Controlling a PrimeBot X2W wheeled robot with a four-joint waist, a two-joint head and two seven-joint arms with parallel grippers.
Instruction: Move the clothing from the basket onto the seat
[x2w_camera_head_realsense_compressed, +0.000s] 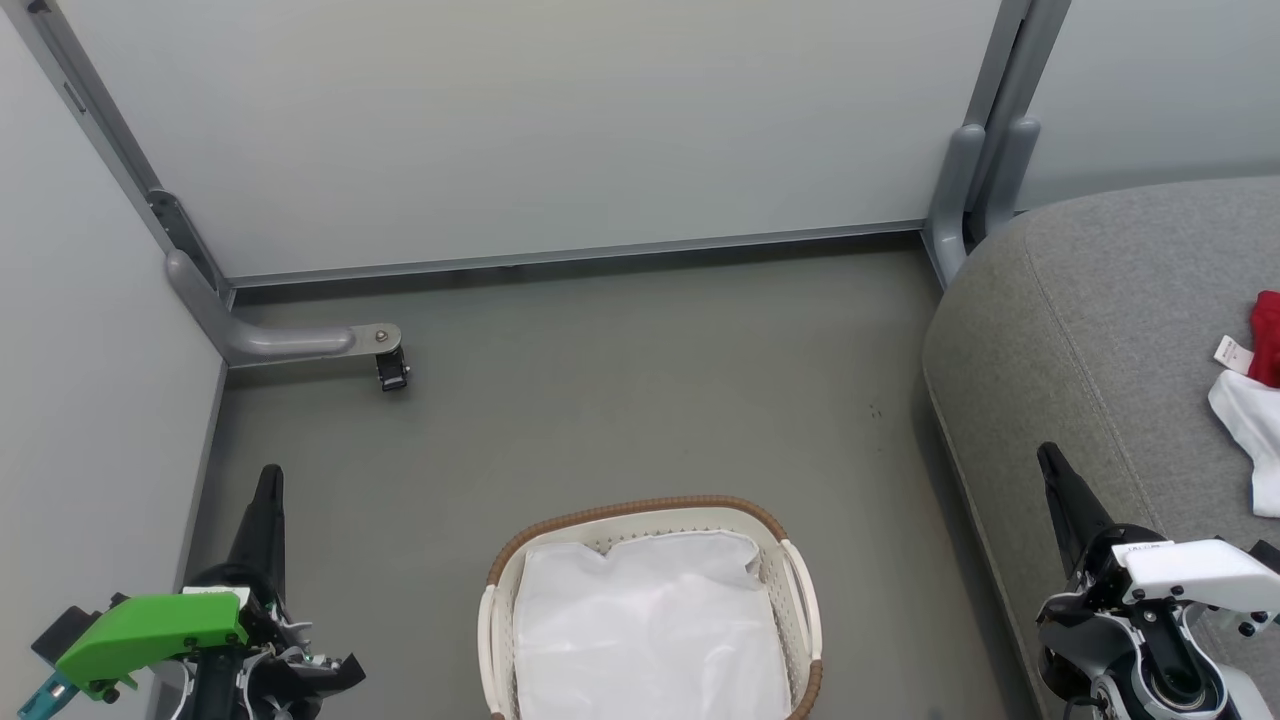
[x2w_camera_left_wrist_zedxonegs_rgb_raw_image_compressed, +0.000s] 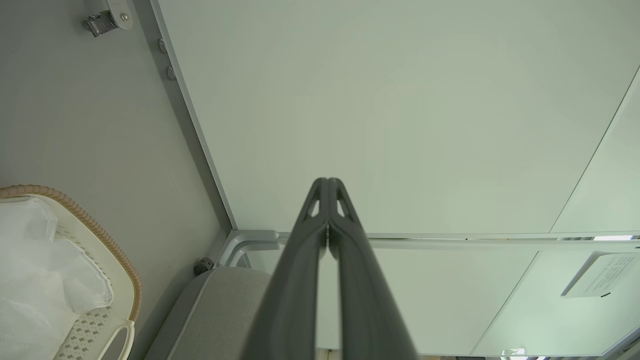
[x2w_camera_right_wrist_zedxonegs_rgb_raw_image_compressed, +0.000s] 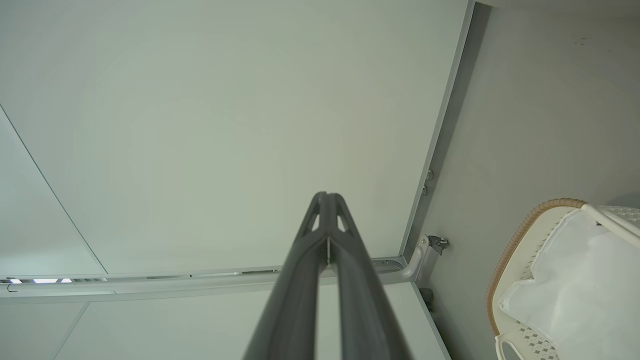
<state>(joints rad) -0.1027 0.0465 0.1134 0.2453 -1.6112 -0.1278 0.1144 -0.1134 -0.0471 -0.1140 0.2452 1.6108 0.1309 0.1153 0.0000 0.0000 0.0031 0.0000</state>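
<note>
Clothing (x2w_camera_head_realsense_compressed: 1255, 420): lies on the seat (x2w_camera_head_realsense_compressed: 1100, 330) at the head view's right edge, cropped by the frame. The visible part runs near-to-far, red fabric at the far end, white fabric at the near end, with a small white label (x2w_camera_head_realsense_compressed: 1232, 353) on its left side. The full long axis cannot be told. Basket (x2w_camera_head_realsense_compressed: 640, 512): on the floor (x2w_camera_head_realsense_compressed: 600, 400) left of the seat and apart from it, holding a white liner (x2w_camera_head_realsense_compressed: 650, 620). Left gripper (x2w_camera_head_realsense_compressed: 270, 478) and right gripper (x2w_camera_head_realsense_compressed: 1048, 458): both clenched, grasping nothing, pointing away from the robot. Pale partition panels (x2w_camera_head_realsense_compressed: 550, 130) in grey metal frames enclose the floor; a caster (x2w_camera_head_realsense_compressed: 392, 372) sits under the left frame foot.
</note>
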